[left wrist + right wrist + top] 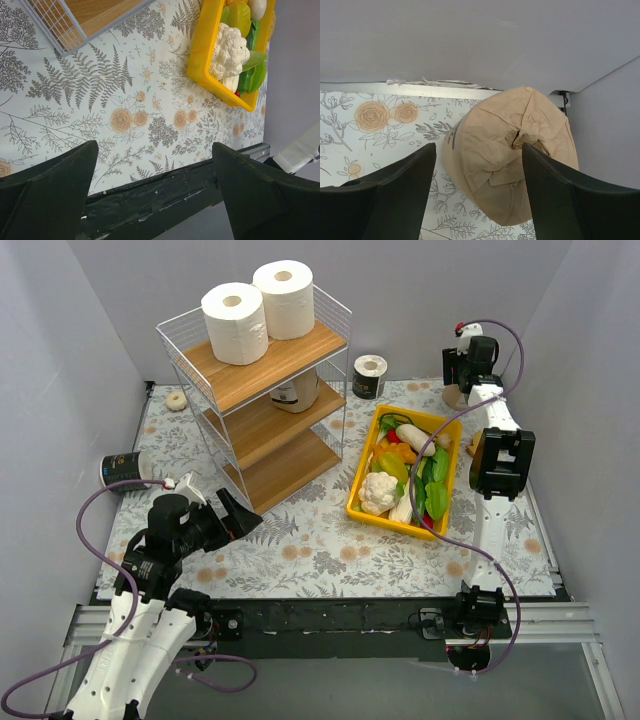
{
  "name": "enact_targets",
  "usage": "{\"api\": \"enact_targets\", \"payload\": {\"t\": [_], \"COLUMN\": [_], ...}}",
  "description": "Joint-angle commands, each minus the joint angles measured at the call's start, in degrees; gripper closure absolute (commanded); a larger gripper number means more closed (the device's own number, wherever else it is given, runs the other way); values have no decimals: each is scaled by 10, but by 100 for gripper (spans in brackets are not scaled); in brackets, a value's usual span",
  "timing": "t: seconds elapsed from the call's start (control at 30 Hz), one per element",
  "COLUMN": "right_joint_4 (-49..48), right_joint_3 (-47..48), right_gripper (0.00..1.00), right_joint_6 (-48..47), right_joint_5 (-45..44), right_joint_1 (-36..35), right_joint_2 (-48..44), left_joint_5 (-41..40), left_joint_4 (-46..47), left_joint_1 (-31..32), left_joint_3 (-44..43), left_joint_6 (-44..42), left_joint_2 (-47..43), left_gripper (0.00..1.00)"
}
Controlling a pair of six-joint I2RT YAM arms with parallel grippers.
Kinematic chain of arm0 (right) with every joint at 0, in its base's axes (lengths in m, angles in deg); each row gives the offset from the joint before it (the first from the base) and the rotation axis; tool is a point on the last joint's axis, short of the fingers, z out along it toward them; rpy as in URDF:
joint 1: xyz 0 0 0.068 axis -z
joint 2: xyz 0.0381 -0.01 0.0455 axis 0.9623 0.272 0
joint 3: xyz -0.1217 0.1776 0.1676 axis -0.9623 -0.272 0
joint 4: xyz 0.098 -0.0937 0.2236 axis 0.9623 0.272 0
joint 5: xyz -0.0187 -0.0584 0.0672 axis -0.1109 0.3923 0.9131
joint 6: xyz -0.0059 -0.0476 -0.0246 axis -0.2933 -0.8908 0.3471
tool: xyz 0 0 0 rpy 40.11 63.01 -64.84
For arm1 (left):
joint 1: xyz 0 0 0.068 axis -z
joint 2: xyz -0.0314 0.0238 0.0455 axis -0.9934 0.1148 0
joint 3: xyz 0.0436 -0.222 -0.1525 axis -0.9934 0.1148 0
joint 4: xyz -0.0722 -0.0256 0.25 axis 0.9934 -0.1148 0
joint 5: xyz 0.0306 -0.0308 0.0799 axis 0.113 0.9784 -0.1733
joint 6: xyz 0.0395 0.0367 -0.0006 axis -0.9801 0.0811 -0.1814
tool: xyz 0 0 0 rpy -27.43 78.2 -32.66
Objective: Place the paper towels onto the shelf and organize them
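The white wire shelf [262, 390] stands at the back left. Two big white rolls [235, 322] [284, 298] stand on its top board. A tan-wrapped roll [296, 392] sits on the middle board. One black-wrapped roll [369, 377] stands on the table behind the bin, and another [122, 472] lies at the left edge. My right gripper [461, 380] is at the far right corner, its jaws on either side of a tan-wrapped roll [505, 160] and closing on it. My left gripper [232, 515] is open and empty near the shelf's front corner [75, 20].
A yellow bin [405, 472] of vegetables lies right of the shelf and shows in the left wrist view [205, 60]. A small beige ring [177, 400] lies at the back left. Grey walls close in on three sides. The tan roll sits in the wall corner.
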Motion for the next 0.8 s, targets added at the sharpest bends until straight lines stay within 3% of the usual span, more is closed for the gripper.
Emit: {"api": "enact_targets", "payload": {"t": [0.0,0.23,0.37,0.47,0.77], "right_joint_4": [-6,1,-14,-24,-80], "right_joint_3": [35,35,18,8,-25], "right_gripper": [24,31,53,64,71], "right_joint_6": [12,22,12,-1,-18], "right_joint_5": [8,11,18,33,66], "right_joint_1": [8,9,9,10,11], "right_joint_2": [24,39,31,21,-53], "left_joint_5": [4,4,4,5,9], "left_joint_4": [-2,-2,-2,-2,0], "left_joint_1": [-6,-11,-15,-16,-16], "left_joint_3": [5,5,5,5,6], "left_joint_6": [-4,-4,-4,-4,-5], "left_joint_2": [7,14,14,14,14], "left_gripper": [2,2,2,2,2]}}
